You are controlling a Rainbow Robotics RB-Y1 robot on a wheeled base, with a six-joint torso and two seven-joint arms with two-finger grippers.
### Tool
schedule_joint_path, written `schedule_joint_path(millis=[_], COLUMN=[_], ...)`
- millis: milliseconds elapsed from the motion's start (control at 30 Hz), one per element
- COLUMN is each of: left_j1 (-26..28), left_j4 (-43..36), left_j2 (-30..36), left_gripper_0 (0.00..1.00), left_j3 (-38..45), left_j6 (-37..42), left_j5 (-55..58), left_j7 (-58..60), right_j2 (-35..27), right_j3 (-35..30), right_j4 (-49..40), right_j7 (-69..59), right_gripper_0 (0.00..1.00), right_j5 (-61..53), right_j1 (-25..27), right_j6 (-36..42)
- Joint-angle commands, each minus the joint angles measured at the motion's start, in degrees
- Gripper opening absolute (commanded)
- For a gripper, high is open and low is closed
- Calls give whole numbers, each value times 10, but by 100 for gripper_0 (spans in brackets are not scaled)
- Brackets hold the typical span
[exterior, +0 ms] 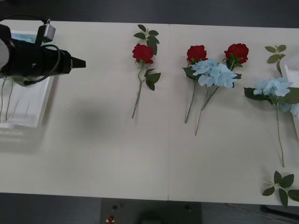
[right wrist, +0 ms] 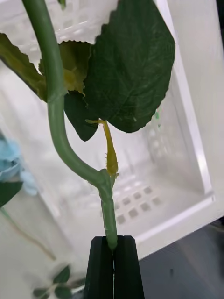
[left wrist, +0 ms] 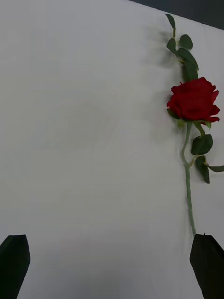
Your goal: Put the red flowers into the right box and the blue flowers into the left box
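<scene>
Three roses (exterior: pixel 196 53) are lying on the table (exterior: pixel 103 154), heads away from me and stems trailing back towards me. Two clusters of blue flowers (exterior: pixel 215 73) are lying among them, further to my right.

My left gripper (exterior: pixel 83 63) is hovering beside the left box (exterior: pixel 28 109), pointing across the table, with its jaws spread wide and holding nothing. The nearest rose (exterior: pixel 143 53) is lying to its right, well apart. That rose's long axis is running roughly crosswise to the way I am pointing. My left arm is the nearer one to it, but I judge it belongs in the right box (exterior: pixel 294 70) on the far side.

My right gripper (right wrist: pixel 112 252) is pinching a green stem (right wrist: pixel 108 219) near its lower end, jaws fully closed on it. It is holding it up over a white slotted box (right wrist: pixel 189 107), which I take to be the right box.

From the left wrist, the nearest rose (left wrist: pixel 193 100) is showing whole, with the tip of its stem just beside one of my fingers (left wrist: pixel 206 261) and a leaf sprig (left wrist: pixel 179 44) past its head. The right wrist is giving me the grip itself and the leaves. The bloom is out of frame, so I cannot tell its colour. A bit of blue flower (right wrist: pixel 7 161) is also lying beside that box.
</scene>
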Motion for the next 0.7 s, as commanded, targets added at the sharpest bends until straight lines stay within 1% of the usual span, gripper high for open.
schedule_joint_path(millis=[33,167,367,500,567,600,633,667,700], left_j1=[-55,-90,-128,-174,-194,-198,-203,-206,-209], left_j4=[-13,-13,-6,33,52,56,67,71,79], left_j2=[-35,-69,-116,-144,-160,-164,-174,-182,-189], left_gripper_0=[100,100,100,100,100,100,100,100,100], left_j3=[-23,-62,-100,-148,-169,-175,-182,-188,-193], left_j6=[-5,-5,-6,-6,-6,-6,-5,-5,-5], left_j5=[-48,-103,-172,-216,-239,-246,-265,-281,-296], left_j7=[72,130,200,248,269,275,285,292,304], right_j2=[23,45,81,119,132,133,136,137,137], right_j3=[-12,-12,-12,-12,-12,-12,-12,-12,-12], right_j4=[5,20,59,108,135,141,149,151,152], right_j7=[77,90,98,90,86,86,86,86,86], right_gripper_0=[0,0,0,0,0,2,16,33,60], right_j5=[73,117,194,273,284,284,285,287,291], right_j1=[33,63,73,73,74,73,74,74,74], right_j6=[-58,-119,-173,-235,-269,-276,-287,-293,-297])
